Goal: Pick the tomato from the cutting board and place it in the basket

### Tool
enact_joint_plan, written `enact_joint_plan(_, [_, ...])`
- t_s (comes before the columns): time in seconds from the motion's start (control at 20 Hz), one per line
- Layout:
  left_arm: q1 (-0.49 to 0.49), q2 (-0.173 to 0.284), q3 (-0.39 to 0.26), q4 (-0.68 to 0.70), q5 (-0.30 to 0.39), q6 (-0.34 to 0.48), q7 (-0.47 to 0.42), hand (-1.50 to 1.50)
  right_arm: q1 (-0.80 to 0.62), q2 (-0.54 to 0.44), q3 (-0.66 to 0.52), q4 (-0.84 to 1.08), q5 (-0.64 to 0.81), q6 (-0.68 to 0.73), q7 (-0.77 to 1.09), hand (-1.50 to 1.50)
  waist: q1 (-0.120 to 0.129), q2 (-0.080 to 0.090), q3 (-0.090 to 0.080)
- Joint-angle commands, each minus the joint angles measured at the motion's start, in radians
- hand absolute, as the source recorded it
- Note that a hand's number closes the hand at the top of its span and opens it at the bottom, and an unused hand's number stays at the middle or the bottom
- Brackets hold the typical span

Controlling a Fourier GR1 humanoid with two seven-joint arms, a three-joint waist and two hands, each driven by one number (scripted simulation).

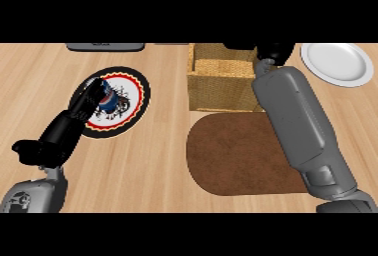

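At the left, the left hand rests open, fingers straight, over a patterned round plate. The brown cutting board lies in the middle, touching the woven basket. The right hand reaches over the basket; its fingers cannot be told, and the tomato is hidden. A white plate sits far right.

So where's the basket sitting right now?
In the head view, the woven basket stands at the counter's far edge, just right of centre, directly behind the brown cutting board, between the patterned plate and the white plate.
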State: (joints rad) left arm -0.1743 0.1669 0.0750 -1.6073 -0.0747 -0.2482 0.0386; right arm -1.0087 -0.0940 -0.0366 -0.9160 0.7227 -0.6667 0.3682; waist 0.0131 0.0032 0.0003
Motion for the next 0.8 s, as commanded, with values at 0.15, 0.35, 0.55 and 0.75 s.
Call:
enact_joint_plan(0.15, [0.008, -0.028, -0.020, 0.024, -0.029, 0.019, -0.049, 0.00, -0.075, 0.000, -0.067, 0.142, -0.086, -0.034, -0.188, -1.50, 0.006, 0.003, 0.000])
enact_joint_plan(0.35, [0.020, -0.003, 0.006, -0.025, -0.008, 0.007, -0.001, 0.00, -0.041, 0.020, -0.091, -0.016, -0.168, 0.004, -0.169, -1.50, -0.002, -0.003, 0.000])
enact_joint_plan(0.55, [0.003, 0.012, 0.021, 0.044, -0.001, -0.014, -0.037, 0.00, -0.122, -0.024, -0.160, 0.006, -0.223, 0.018, -0.124, -1.50, -0.002, -0.002, 0.000])
enact_joint_plan(0.75, [0.047, -0.018, -0.006, -0.017, -0.006, 0.001, -0.012, 0.00, -0.002, -0.109, -0.214, -0.127, -0.332, 0.155, -0.076, -1.50, -0.022, -0.011, 0.000])
